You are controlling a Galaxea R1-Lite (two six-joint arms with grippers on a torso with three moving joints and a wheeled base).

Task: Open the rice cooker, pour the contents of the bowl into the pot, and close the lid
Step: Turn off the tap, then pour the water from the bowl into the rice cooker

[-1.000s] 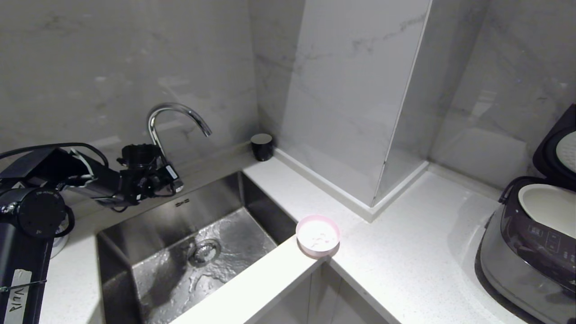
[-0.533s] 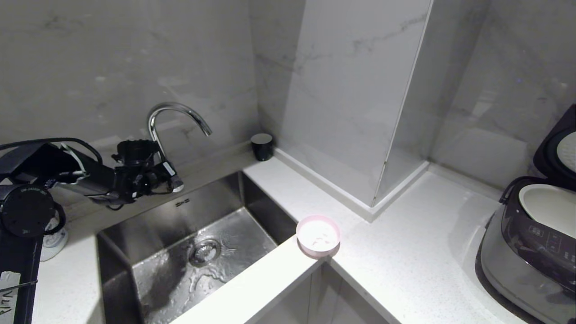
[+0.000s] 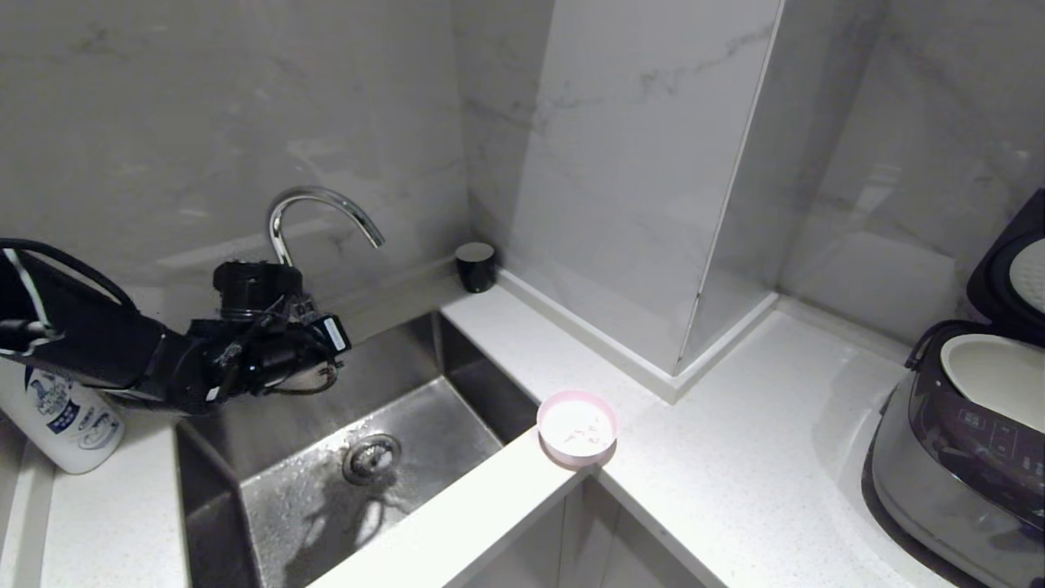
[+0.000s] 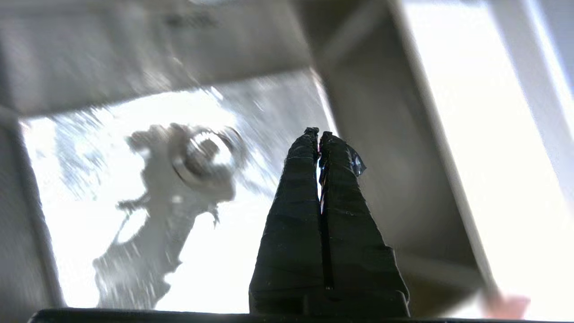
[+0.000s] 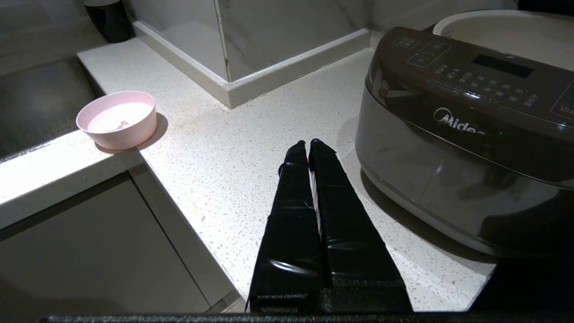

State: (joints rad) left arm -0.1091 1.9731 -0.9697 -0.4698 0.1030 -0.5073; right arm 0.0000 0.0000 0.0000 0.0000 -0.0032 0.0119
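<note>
Lid up, bowl not picked up yet.
The left pincer (image 3: 326,359) hangs closed and empty over the sink (image 3: 457,359); next it must open and reach the bowl (image 3: 576,428) on the tabletop (image 3: 735,457), then the rice cooker (image 3: 963,441). The right pincer (image 5: 308,148) is closed too.

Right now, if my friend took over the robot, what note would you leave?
Left gripper: shut, empty, over the sink.
Right gripper: shut, empty, above the counter between bowl and cooker.
Bowl: on the counter corner by the sink, a little whitish contents inside.
Rice cooker: far right, lid up, pot showing.
Done: cooker opened.
Left: grab the bowl, pour into the pot, close the lid.
</note>
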